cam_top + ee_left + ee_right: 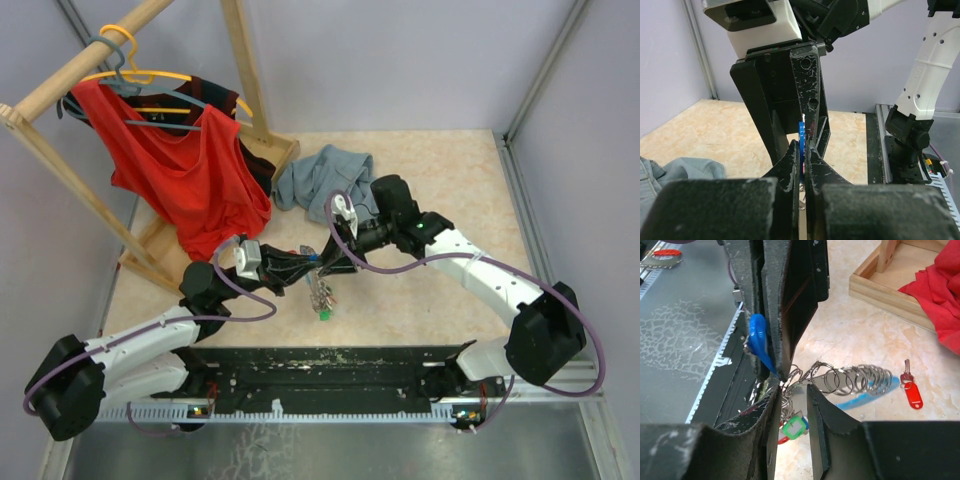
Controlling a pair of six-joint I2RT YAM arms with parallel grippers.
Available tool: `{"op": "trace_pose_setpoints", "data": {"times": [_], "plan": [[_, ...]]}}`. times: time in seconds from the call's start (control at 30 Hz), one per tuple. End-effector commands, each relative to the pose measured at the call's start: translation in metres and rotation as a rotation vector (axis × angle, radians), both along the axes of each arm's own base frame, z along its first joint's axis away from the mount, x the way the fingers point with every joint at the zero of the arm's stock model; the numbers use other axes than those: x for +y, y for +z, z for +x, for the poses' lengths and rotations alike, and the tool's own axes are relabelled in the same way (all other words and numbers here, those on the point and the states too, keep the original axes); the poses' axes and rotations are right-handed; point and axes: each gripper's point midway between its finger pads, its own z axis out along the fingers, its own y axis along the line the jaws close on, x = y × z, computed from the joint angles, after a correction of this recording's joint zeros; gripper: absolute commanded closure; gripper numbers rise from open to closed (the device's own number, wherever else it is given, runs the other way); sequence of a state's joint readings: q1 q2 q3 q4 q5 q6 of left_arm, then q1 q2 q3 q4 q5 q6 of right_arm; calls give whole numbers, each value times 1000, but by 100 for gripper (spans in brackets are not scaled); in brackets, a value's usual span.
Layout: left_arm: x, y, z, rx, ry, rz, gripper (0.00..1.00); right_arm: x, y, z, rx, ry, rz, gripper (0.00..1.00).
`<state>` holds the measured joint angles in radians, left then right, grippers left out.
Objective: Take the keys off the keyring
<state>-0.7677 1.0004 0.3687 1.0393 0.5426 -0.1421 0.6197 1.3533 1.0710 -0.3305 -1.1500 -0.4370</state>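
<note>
To the left of the right gripper (792,396), a red key (912,392) lies freed on the surface (865,330), while at its parted jaws the keyring (855,379) holds an unremoved green key (795,427), the left gripper (802,150) clenched on a blue key (760,340).

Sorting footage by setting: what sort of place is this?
Probably a robot lab test cell, not a home. A left arm and a right arm are bolted to a table enclosed by plain walls. The staged props are a wooden rack, a red garment and keys.
</note>
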Motion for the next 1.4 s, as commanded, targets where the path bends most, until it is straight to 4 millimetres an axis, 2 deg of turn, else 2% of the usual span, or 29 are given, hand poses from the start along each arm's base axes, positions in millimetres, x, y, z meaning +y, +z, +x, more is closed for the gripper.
{"op": "trace_pose_setpoints", "data": {"times": [0.0,0.1,0.33,0.47,0.63,1.07,1.2,1.37], "plan": [[6,28,1,-54,32,-73,100,0,22,-9,-55,62,64,72],[7,27,3,-49,41,-73,100,0,22,-9,-58,59,63,72],[6,27,4,-42,40,-75,100,3,18,8,-58,-37,34,72],[5,27,3,-38,31,-74,100,5,17,15,-52,-83,21,77],[4,26,4,-35,31,-73,100,4,18,18,-48,-100,21,78],[4,26,4,-28,27,-78,100,-1,25,-12,-37,76,87,77],[3,26,4,-28,26,-79,100,-1,25,-14,-40,89,90,77],[3,27,4,-27,23,-81,100,2,20,-7,-49,49,67,78]]}}
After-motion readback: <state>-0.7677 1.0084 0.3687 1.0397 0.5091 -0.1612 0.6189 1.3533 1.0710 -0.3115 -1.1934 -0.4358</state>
